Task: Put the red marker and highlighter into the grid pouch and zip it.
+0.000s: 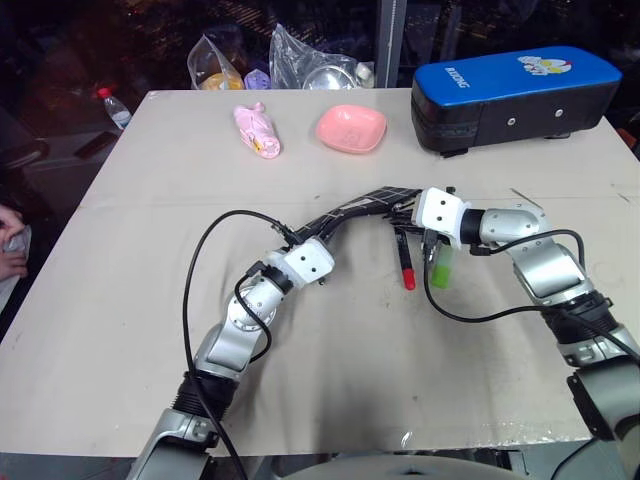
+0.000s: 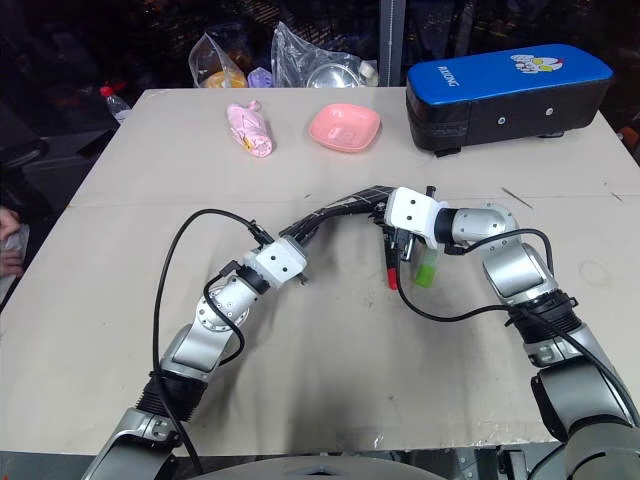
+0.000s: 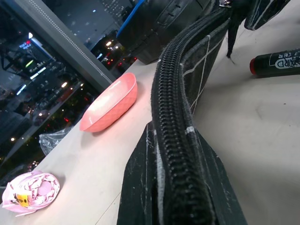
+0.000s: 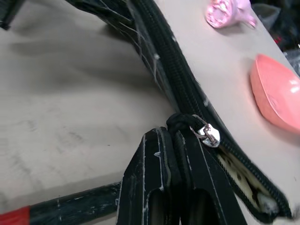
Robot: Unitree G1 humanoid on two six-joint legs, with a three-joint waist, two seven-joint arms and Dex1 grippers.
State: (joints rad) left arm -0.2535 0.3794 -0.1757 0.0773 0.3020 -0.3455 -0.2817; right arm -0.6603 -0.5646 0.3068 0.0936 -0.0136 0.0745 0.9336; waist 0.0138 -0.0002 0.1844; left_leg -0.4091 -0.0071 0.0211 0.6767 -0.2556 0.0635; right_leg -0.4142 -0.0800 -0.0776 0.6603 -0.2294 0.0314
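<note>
Likely a lab or office at night, beige table (image 1: pixel 130 300), dark window with city lights (image 3: pixel 28 84)

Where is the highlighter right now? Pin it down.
In the left eye view the highlighter lies on the table, right of centre, just below the right gripper and beside the red marker.

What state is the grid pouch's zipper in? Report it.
Mostly shut. The grid pouch shows closed teeth up to the zipper pull; beyond it, beige lining shows.

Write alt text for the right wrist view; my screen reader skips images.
The right gripper is shut on the grid pouch's zipper pull, the zipper partly open. The red marker lies on the table, and a pink dish sits beyond.
</note>
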